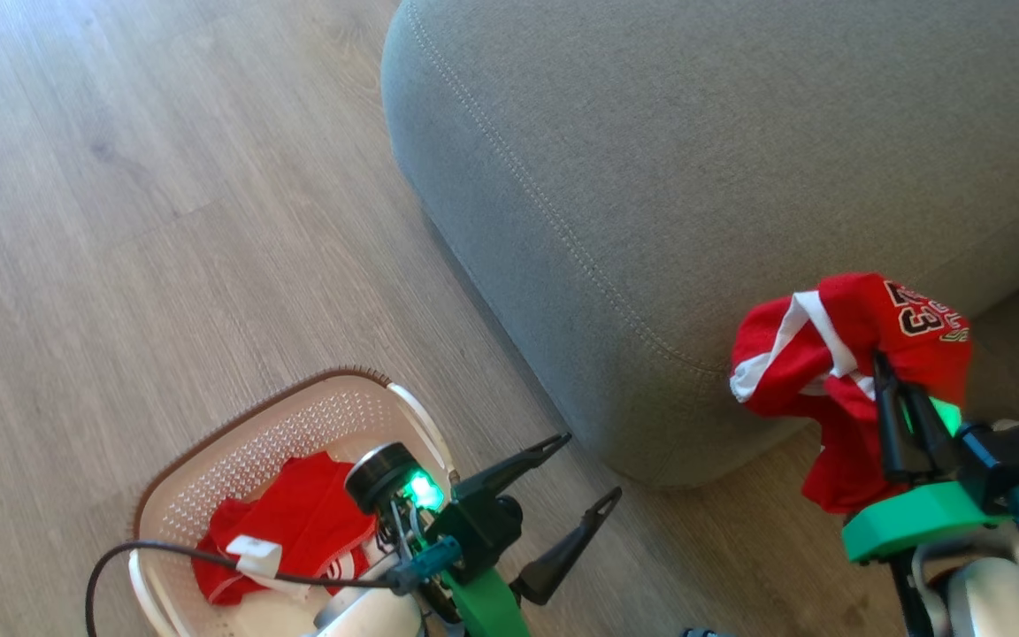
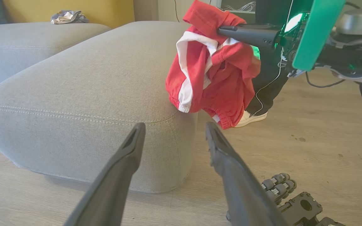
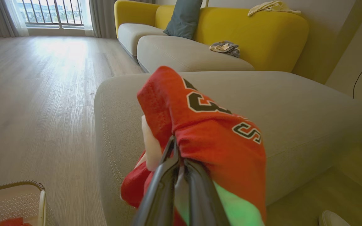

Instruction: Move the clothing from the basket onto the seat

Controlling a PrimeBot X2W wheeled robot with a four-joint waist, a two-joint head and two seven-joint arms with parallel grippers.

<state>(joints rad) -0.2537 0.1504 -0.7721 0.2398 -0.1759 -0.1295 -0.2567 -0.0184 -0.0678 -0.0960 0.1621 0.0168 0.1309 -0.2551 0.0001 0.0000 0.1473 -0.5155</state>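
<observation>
While the right gripper (image 1: 885, 372) is pinching the jersey (image 1: 837, 345) high enough to clear the seat (image 1: 695, 177) just beyond its fingers, the left gripper (image 1: 592, 464), fingers spread, is hovering empty beside the basket (image 1: 226, 478) holding the other garment (image 1: 306, 513).

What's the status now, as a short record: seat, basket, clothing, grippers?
seat: no clothing on the part in view
basket: on the floor, left of seat
red cloth: in basket
jersey: hanging in the air at seat's near edge, not on it
right gripper: shut on jersey
left gripper: open, empty, by basket
</observation>
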